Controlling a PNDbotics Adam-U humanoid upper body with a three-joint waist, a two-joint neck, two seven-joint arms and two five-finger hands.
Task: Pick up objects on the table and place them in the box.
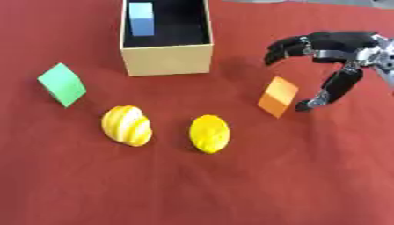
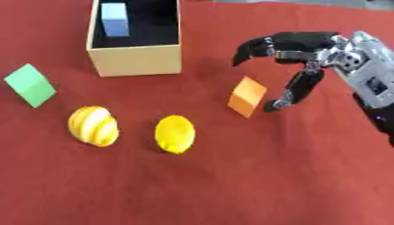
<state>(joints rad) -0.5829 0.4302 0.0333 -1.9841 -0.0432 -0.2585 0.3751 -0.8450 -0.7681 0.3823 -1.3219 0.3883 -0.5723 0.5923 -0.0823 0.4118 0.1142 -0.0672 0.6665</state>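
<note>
Four objects are still out on the red tablecloth (image 1: 308, 184), and I read them from my left. The green cube (image 1: 61, 84) sits farthest left, well apart from the rest. Next comes the yellow striped croissant (image 1: 127, 125), then the plain yellow lemon (image 1: 209, 133) near it. Behind them stands the box (image 1: 167, 59), open-topped, with a blue block (image 1: 141, 18) already inside. Further right is the orange cube (image 1: 278, 96), turned at an angle.

My right hand (image 2: 308, 48) hangs over that cube, fingers arched above and thumb down beside it, spread apart and gripping nothing. The left hand is out of sight.

My worry is the cube's angle: if I close off-centre, the thumb could nudge the cube so it rolls or skids away before the fingers catch it.
</note>
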